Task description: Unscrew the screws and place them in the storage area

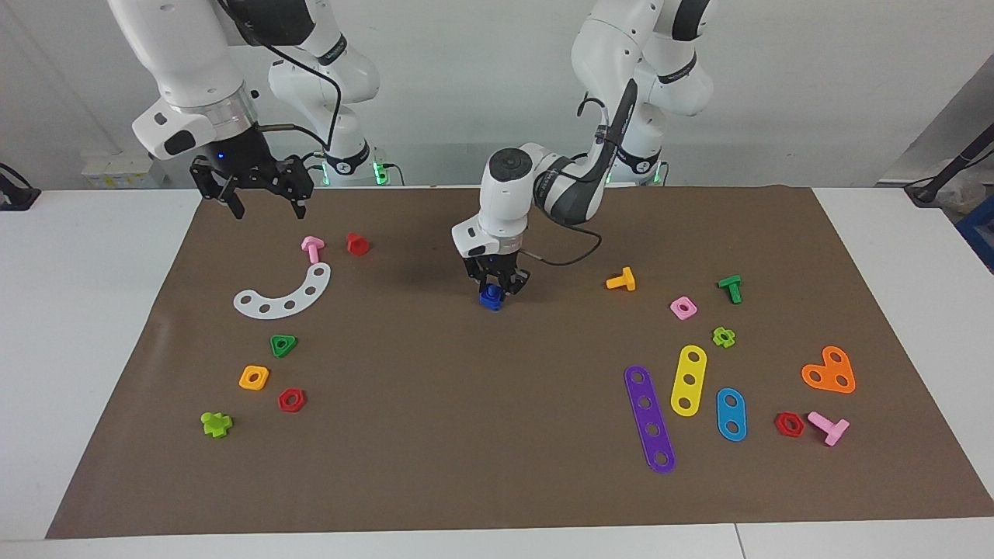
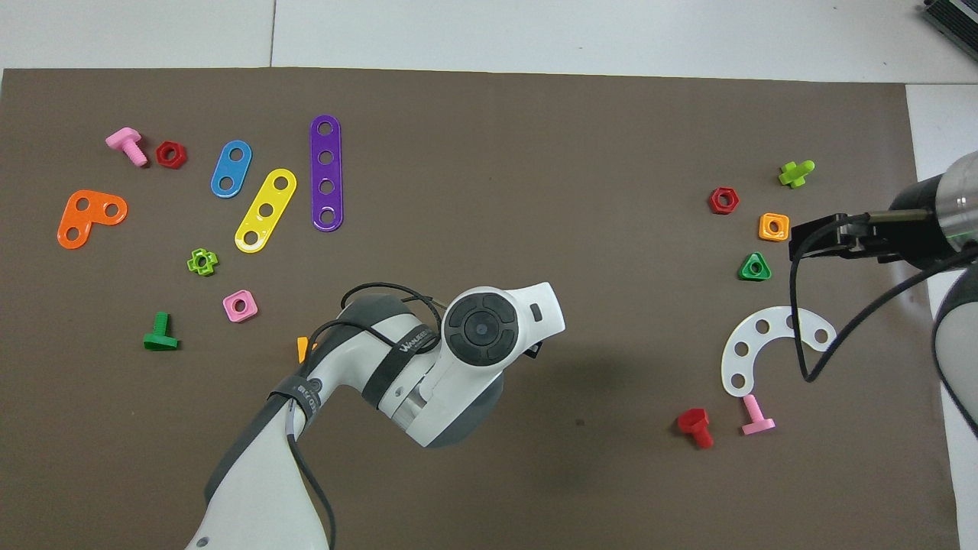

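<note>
- Screws: only one dark-blue screw shows, in the facing view, sitting on the brown mat about mid-table; the overhead view hides it under the left arm's wrist.
- Taking that blue screw as the landmark, the right gripper hangs in the air toward the right arm's end of the table, over the mat about midway between its front and back edges, fingers spread and empty; this arm waits.
- Also toward that end lie a white curved strip, a pink bolt and a red bolt, all well apart from the screw.
- Left gripper stands directly over the blue screw, fingers down at its top and seemingly closed on it.
- Handling, as a judgement: the piece looks like light, stiff, smooth plastic, so it should turn easily yet could slip; pinching the flat sides of the head looks safer than the short shank.
- Toward the left arm's end, an orange bolt is the nearest neighbour, near the screw but not touching it.
</note>
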Action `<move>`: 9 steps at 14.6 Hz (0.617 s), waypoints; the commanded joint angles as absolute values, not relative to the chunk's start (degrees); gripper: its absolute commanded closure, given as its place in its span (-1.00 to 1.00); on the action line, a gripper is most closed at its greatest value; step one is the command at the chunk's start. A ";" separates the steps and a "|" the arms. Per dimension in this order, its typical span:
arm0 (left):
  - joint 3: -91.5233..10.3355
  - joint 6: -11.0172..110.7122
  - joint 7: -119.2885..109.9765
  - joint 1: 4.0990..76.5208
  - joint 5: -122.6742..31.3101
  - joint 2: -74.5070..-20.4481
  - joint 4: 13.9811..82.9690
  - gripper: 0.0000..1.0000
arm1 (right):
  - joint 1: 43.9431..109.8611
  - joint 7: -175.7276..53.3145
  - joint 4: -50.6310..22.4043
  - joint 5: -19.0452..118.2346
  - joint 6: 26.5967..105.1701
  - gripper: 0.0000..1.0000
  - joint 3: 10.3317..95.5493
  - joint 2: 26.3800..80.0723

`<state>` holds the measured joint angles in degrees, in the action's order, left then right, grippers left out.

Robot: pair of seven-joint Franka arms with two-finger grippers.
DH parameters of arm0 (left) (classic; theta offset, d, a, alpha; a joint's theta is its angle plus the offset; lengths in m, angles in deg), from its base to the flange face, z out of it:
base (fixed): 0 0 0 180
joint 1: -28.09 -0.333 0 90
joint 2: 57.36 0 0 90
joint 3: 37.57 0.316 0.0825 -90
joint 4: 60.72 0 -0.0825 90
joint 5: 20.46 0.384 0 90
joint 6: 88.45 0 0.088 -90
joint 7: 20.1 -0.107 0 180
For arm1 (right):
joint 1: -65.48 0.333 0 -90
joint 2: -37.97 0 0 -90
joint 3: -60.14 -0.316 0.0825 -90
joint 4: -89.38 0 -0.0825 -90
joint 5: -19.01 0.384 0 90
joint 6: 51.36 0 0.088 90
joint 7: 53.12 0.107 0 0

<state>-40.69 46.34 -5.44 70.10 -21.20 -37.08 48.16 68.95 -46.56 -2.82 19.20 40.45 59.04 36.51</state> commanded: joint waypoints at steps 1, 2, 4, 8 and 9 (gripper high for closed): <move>-40.47 43.40 -4.28 70.19 -20.98 -37.24 46.16 0.97 | 68.73 -47.32 -4.14 19.09 40.66 -1.00 58.56 35.42; -40.47 42.34 -4.19 70.28 -20.98 -37.15 45.28 0.97 | 68.73 -47.23 -4.40 19.09 40.75 -1.00 58.56 35.42; -40.47 39.19 -3.32 70.28 -20.98 -37.06 42.91 1.00 | 68.82 -47.32 -5.10 19.09 42.06 -1.00 58.56 35.34; -40.29 33.55 -3.40 69.84 -20.98 -37.41 39.39 1.00 | 70.40 -47.05 -6.77 19.09 43.99 -1.00 58.56 34.98; -40.12 32.50 -3.49 69.23 -21.07 -37.76 38.95 1.00 | 70.40 -47.06 -7.82 19.09 45.04 -1.00 58.47 34.81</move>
